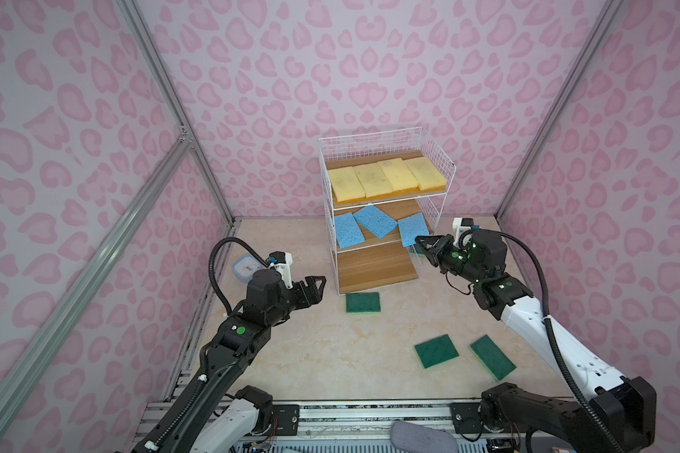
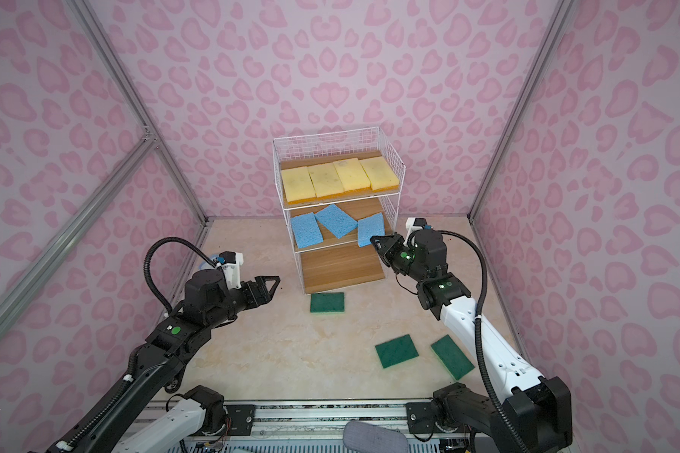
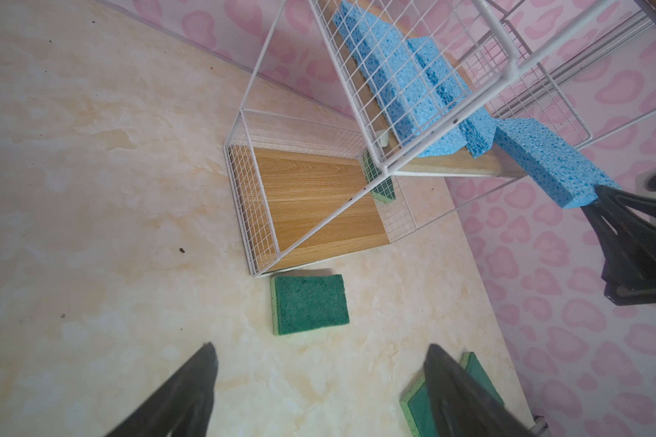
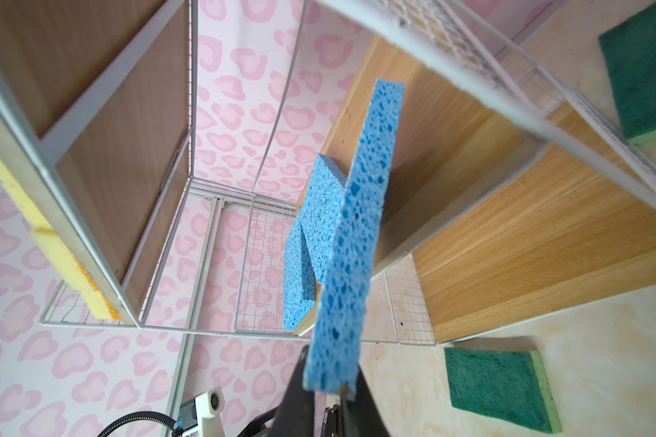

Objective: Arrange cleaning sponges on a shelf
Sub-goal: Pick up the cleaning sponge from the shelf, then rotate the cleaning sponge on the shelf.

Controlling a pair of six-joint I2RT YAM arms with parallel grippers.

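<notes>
the right gripper pinches the near end of a blue sponge jutting off the shelf at the right of its middle tier, near two more blue sponges. the left gripper hangs spread above the surface, left of the shelf. four yellow sponges fill the top tier; four green sponges lie on the surface.

Both top views look down from high up at the whole worktop and the shelf. Wrist views sit just behind the left claw and right claw, close to the shelf
</notes>
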